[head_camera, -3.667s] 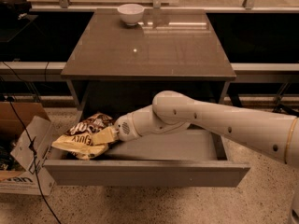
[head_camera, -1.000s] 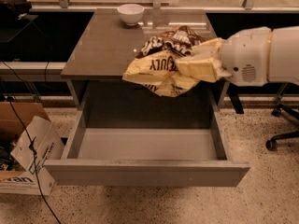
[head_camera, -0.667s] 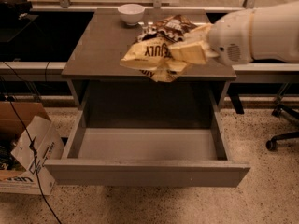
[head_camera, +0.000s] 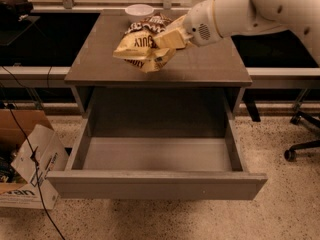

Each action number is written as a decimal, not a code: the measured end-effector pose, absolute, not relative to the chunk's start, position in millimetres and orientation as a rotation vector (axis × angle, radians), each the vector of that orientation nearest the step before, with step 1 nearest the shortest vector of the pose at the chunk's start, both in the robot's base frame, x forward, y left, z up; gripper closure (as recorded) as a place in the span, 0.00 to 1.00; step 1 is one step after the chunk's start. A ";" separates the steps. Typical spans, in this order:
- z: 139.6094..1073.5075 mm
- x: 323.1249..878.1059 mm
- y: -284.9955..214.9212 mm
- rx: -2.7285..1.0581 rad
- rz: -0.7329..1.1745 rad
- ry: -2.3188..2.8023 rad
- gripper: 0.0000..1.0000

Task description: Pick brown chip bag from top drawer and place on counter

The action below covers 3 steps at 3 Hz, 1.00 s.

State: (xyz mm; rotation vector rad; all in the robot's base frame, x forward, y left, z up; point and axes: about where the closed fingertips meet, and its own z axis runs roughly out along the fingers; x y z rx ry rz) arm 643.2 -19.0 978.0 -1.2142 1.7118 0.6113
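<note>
Grey top drawer (head_camera: 155, 185) stands pulled out wide, below the front edge of the surface (head_camera: 212, 66), its smooth inside in plain sight. Down on the floor to the left of the surface, a cardboard box (head_camera: 31, 170). Up over the middle of the surface: the brown chip bag (head_camera: 141, 47), crumpled, its right side pinched firmly in the hand (head_camera: 172, 38), arm reaching in from the surface's right. Whether the bag touches the surface, can't tell. White bowl (head_camera: 139, 9) at the surface's far edge.
</note>
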 end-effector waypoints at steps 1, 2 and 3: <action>966.8 678.6 -0.4 -1.226 0.653 1.732 0.97; 953.4 719.7 19.4 -1.209 0.679 1.778 0.78; 936.6 759.6 35.4 -1.168 0.708 1.829 0.55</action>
